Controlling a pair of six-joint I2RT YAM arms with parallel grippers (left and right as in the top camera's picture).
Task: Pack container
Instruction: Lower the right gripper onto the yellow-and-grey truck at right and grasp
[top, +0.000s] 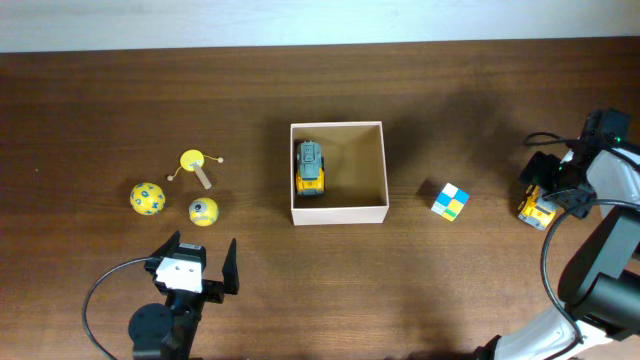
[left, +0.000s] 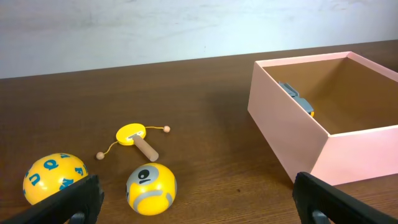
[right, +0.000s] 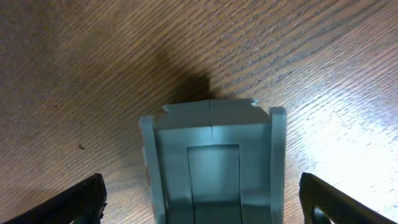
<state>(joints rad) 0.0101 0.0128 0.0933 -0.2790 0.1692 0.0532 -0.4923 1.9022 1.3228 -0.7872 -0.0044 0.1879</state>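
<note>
Right pincer (right: 202, 208) is spread wide with a fingertip on either side of a little truck (right: 211, 162) at the right end of the worktop (top: 450, 290), not squeezing it. A colored cube (top: 450, 201) sits between that and the container (top: 338, 213). The container's mid-worktop with another truck (top: 311, 167) lying along its left wall. Left pincer (top: 198, 262) is spread too, holding nothing, just in front of a yellow ball (top: 147, 198), a yellow-grey ball (top: 203, 211) and a small stick drum (top: 195, 163).
</note>
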